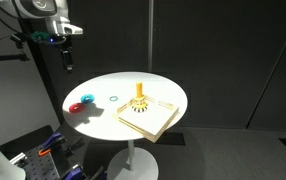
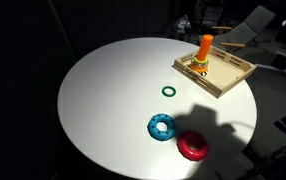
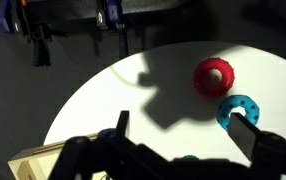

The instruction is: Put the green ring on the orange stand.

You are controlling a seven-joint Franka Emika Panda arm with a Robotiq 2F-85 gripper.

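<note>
The small teal-green ring [image 1: 114, 98] lies flat on the round white table [image 1: 168, 95], between the blue ring and the orange stand; it also shows in an exterior view [image 2: 169, 91]. In the wrist view only its top edge [image 3: 190, 157] peeks out above the gripper body. The orange stand [image 1: 139, 97] [image 2: 204, 52] stands upright on its tan board [image 1: 153, 122] [image 2: 226, 78] with small rings at the base of the peg. My gripper [image 1: 65, 32] hangs high above the table's edge, open and empty, with the fingers spread wide in the wrist view [image 3: 186, 135].
A blue ring [image 2: 161, 126] [image 3: 238, 108] and a red ring [image 2: 192, 147] [image 3: 213, 76] lie close together near the table edge. The board's corner [image 3: 33, 165] shows at the wrist view's lower left. Dark clamps and stands surround the table.
</note>
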